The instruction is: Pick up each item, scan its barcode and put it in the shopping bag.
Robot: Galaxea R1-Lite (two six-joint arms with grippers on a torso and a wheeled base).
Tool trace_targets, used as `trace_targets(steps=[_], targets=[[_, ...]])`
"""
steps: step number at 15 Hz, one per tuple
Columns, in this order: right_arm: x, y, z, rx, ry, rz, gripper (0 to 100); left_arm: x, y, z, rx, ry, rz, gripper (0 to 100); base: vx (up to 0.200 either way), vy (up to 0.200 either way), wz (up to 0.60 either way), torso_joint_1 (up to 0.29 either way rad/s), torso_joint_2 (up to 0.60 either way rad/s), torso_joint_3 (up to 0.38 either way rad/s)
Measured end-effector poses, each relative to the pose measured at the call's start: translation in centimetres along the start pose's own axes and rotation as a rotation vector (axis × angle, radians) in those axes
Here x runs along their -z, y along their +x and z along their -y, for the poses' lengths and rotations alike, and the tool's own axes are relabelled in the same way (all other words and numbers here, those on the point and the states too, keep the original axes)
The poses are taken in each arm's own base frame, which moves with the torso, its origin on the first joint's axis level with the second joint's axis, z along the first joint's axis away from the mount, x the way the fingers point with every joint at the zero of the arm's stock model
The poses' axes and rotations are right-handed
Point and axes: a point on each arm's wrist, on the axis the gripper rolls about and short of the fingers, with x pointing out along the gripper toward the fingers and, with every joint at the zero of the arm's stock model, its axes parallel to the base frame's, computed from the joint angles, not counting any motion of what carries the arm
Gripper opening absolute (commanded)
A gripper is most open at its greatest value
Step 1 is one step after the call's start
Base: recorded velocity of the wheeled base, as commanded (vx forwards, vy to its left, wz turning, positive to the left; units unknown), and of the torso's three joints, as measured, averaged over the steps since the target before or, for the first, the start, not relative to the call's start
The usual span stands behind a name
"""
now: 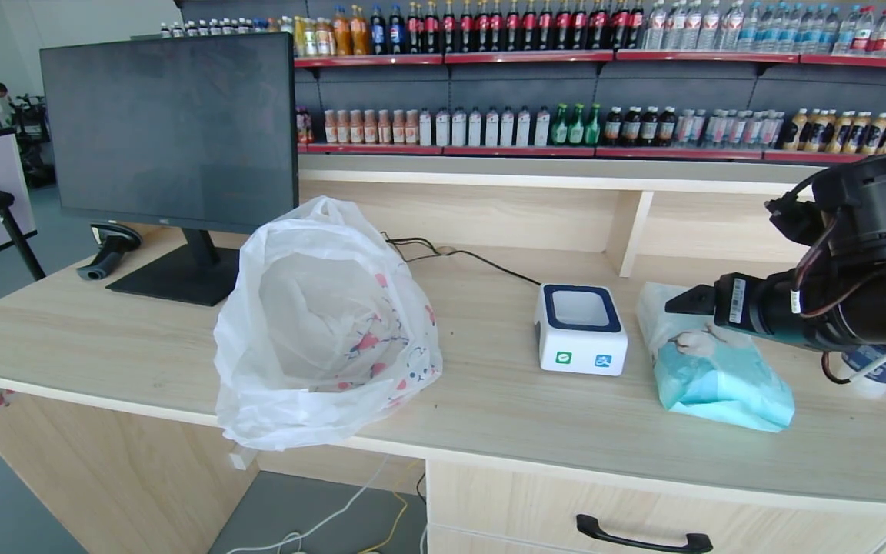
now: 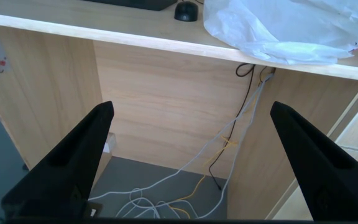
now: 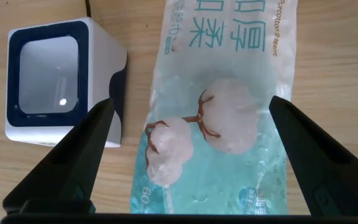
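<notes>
Toward the right end of the counter [image 1: 489,415], the tissue pack [image 1: 720,373] lies flat, just beside the barcode scanner [image 1: 581,328]. Right gripper [image 3: 191,106] hovers above it, fingers spread wide across the pack's width. Recommended: descend squarely, close on the narrow width, and keep off the scanner. Left gripper [image 2: 191,106], fingers also wide, is held level in front of the counter.

I see a light wood counter [image 1: 489,415]. Left to right on it:
- black handheld scanner [image 1: 108,250], near the monitor's base
- monitor [image 1: 170,131] on its stand, towards the back
- white shopping bag [image 1: 328,323], mouth open, bulging over the front edge
- white desktop scanner [image 1: 580,328], window up
- teal tissue pack [image 1: 712,377], flat, just beside that scanner

A black cable [image 1: 474,258] runs along the back to the desktop scanner.
</notes>
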Motion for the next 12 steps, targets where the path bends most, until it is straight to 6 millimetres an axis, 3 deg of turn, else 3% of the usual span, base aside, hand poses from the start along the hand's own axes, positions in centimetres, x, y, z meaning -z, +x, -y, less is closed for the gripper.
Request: trace_targets(steps=[7, 12], targets=[[0.3, 0.5, 0.5, 0.012, -0.016, -0.023, 100, 0.0, 0.0, 0.0, 0.0, 0.0, 0.0, 100, 0.0, 0.0, 0.0, 0.0, 0.0, 0.0], [1.0, 1.3, -0.6, 0.0, -0.078, -0.051, 100, 0.0, 0.0, 0.0, 0.0, 0.0, 0.0, 100, 0.0, 0.0, 0.0, 0.0, 0.0, 0.0]])
